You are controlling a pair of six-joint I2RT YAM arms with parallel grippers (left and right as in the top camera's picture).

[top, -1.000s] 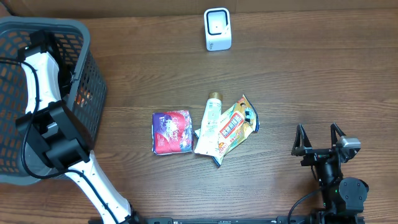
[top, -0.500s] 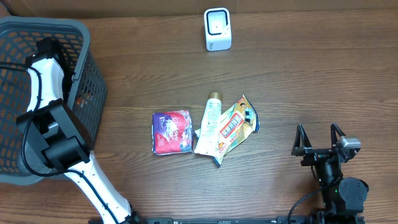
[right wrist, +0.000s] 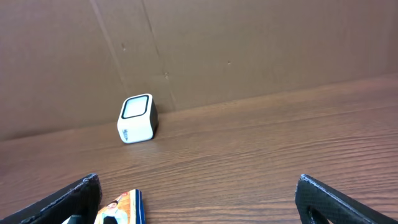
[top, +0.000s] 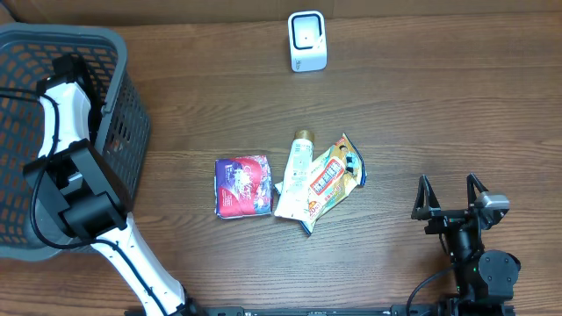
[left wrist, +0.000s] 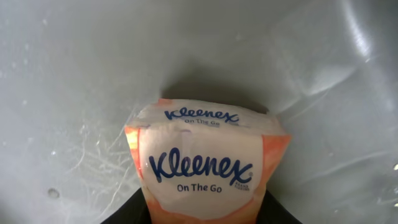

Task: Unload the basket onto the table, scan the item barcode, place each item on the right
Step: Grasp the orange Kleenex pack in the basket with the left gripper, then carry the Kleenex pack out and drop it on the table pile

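Observation:
An orange and white Kleenex tissue pack [left wrist: 202,155] lies on the grey floor of the basket [top: 118,53]. My left gripper [left wrist: 202,214] is shut on its near end, with a black finger [left wrist: 127,214] pressed against each side. From overhead, the left arm reaches down into the basket and the pack is hidden. The white barcode scanner [top: 307,41] stands at the table's far edge and also shows in the right wrist view [right wrist: 137,118]. My right gripper [top: 452,195] rests open at the front right, holding nothing.
A purple packet [top: 241,186], a white tube [top: 297,171] and an orange sachet [top: 332,175] lie together mid-table. The dark mesh basket fills the left side. A brown cardboard wall [right wrist: 249,43] runs behind the scanner.
The left wrist shifted slightly inside the basket a second ago and is still moving. The right arm has not moved.

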